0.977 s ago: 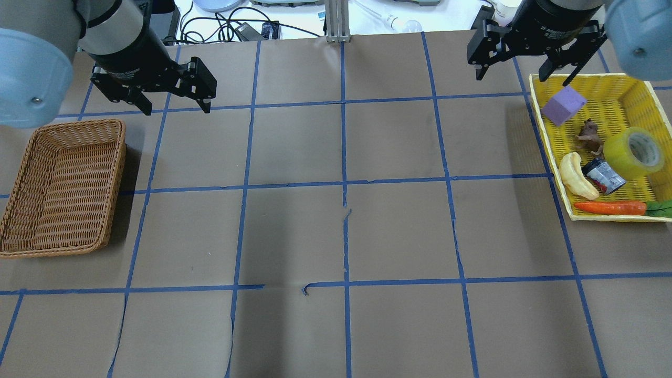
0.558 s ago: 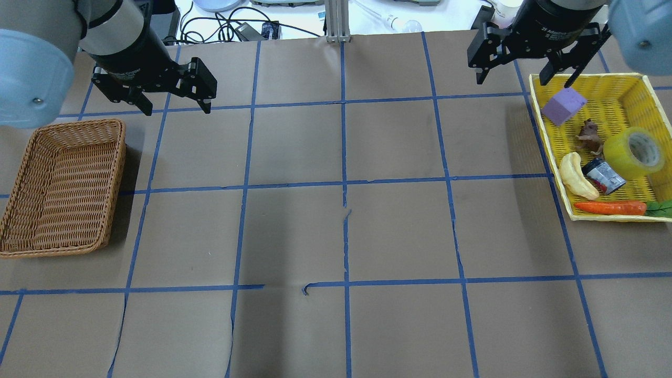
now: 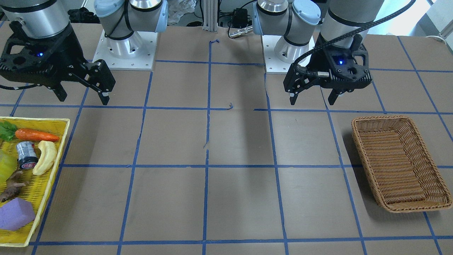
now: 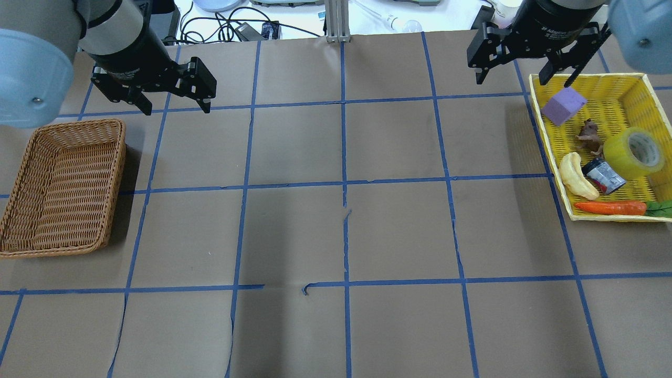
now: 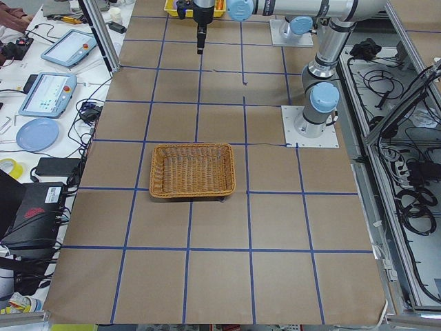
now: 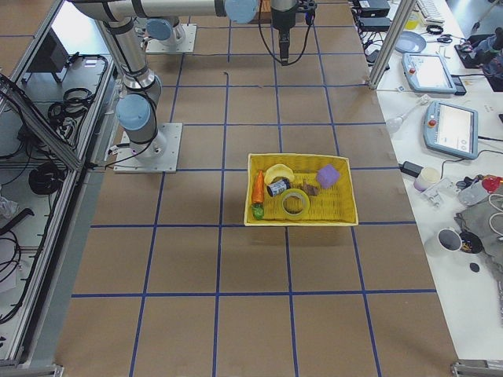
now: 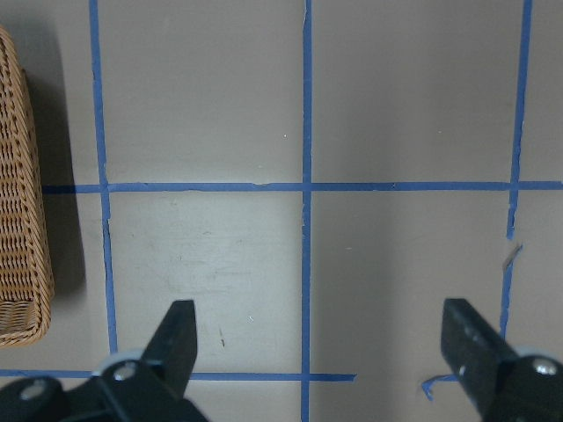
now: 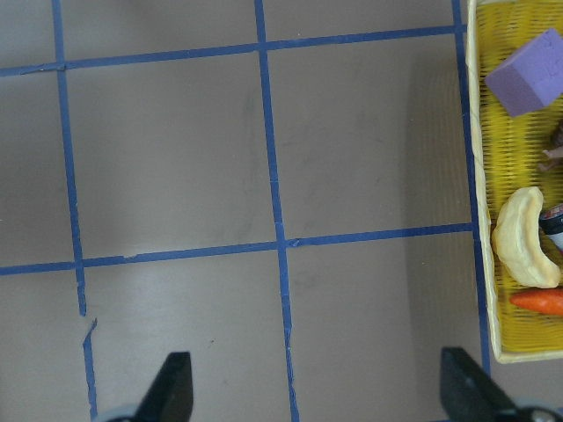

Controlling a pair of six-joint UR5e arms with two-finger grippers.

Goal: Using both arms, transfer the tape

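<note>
The tape [image 4: 632, 152], a translucent yellow roll with a whitish core, lies in the yellow basket [image 4: 541, 123] at the table's right. It also shows in the exterior right view [image 6: 295, 203] and at the front view's left edge [image 3: 5, 164]. My right gripper [image 4: 522, 81] is open and empty, raised over the table by the basket's far left corner, apart from the tape. It also shows in the front view [image 3: 84, 101]. My left gripper [image 4: 177, 109] is open and empty, raised near the far corner of the wicker basket [image 4: 118, 178].
The yellow basket also holds a purple block [image 4: 563, 105], a brown figure [image 4: 590, 136], a pale banana toy [image 4: 576, 176], a small can [image 4: 604, 176] and a carrot [image 4: 609, 207]. The wicker basket [image 3: 400, 159] holds nothing. Blue tape lines grid the brown table.
The right arm has shifted very slightly toward the table's near edge. The left arm and the tape have not moved.
</note>
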